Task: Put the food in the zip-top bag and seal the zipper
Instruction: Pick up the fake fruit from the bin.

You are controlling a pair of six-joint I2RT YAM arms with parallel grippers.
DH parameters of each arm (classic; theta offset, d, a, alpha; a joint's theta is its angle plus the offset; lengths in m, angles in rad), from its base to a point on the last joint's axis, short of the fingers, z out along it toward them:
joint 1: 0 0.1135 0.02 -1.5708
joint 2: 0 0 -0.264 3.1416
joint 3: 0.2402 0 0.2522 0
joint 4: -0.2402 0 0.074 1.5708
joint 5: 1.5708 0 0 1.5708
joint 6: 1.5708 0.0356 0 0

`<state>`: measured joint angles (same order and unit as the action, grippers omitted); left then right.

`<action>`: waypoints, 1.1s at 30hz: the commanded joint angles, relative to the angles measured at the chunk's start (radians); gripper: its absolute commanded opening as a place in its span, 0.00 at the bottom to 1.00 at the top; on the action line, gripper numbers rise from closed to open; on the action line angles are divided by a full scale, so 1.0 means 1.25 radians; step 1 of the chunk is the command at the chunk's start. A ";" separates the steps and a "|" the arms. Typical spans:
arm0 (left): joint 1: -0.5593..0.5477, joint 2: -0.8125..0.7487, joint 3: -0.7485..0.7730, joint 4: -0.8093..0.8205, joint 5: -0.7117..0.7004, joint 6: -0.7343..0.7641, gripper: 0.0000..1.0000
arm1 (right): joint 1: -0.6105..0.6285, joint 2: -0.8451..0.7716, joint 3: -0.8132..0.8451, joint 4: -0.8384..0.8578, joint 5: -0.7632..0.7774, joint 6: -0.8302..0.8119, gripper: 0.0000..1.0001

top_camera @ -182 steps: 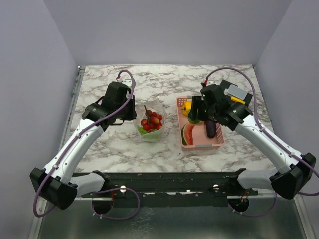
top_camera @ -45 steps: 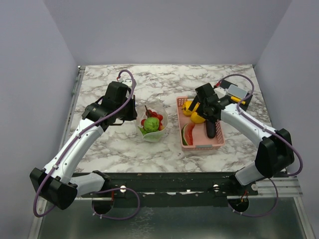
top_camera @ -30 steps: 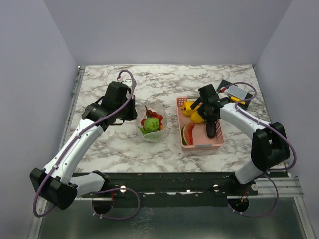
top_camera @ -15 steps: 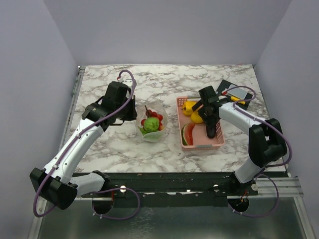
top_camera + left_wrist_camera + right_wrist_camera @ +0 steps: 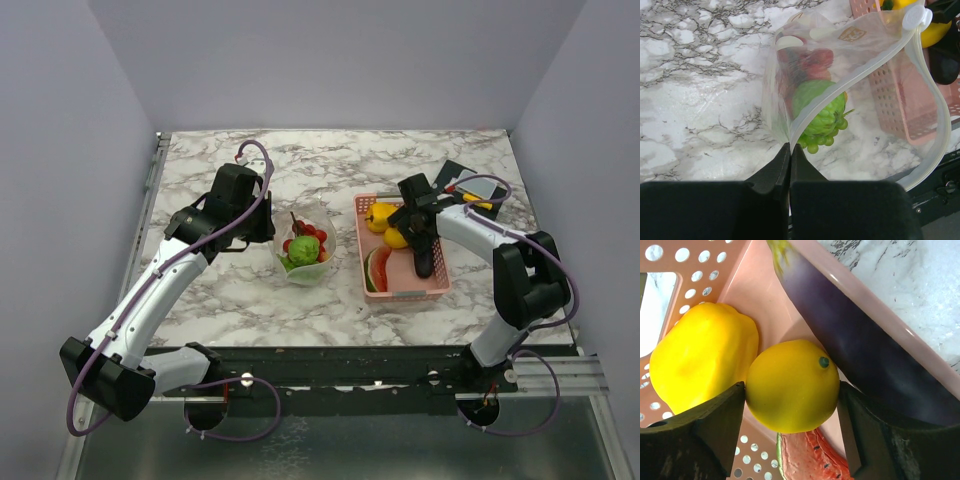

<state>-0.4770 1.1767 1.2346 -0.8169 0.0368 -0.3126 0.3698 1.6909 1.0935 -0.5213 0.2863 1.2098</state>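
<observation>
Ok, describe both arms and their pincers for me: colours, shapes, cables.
The left arm and right arm match: white tubular links, bulky black joints and wrist housings. A thin purple cable loops along each. The left pincer and right pincer have matte black, blocky fingers tapering toward the tips. No markings are legible.

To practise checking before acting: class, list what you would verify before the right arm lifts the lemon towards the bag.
1. Left gripper pinches the zip-top bag edge: ok.
2. Bag mouth held open: ok.
3. Right gripper straddles the lemon: ok.
4. Grip firm on lemon: cannot tell.
5. Lemon free of neighbours: not ok; the yellow pepper and eggplant lie against it.
</observation>
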 commanded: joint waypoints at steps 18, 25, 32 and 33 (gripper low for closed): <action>0.004 -0.001 0.011 -0.010 0.007 0.006 0.00 | -0.008 -0.172 -0.050 0.073 -0.015 -0.149 0.23; 0.004 -0.003 0.011 -0.010 0.007 0.004 0.00 | -0.007 -0.256 -0.045 0.125 -0.166 -0.326 0.20; 0.004 -0.003 0.008 -0.007 0.007 0.005 0.00 | 0.015 -0.361 -0.017 0.145 -0.273 -0.447 0.19; 0.004 -0.003 0.008 -0.007 0.007 0.005 0.00 | 0.024 -0.370 -0.005 0.143 -0.282 -0.465 0.19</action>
<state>-0.4770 1.1767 1.2346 -0.8169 0.0368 -0.3130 0.3744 1.2911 1.0412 -0.3771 0.0402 0.7597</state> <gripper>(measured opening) 0.005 0.668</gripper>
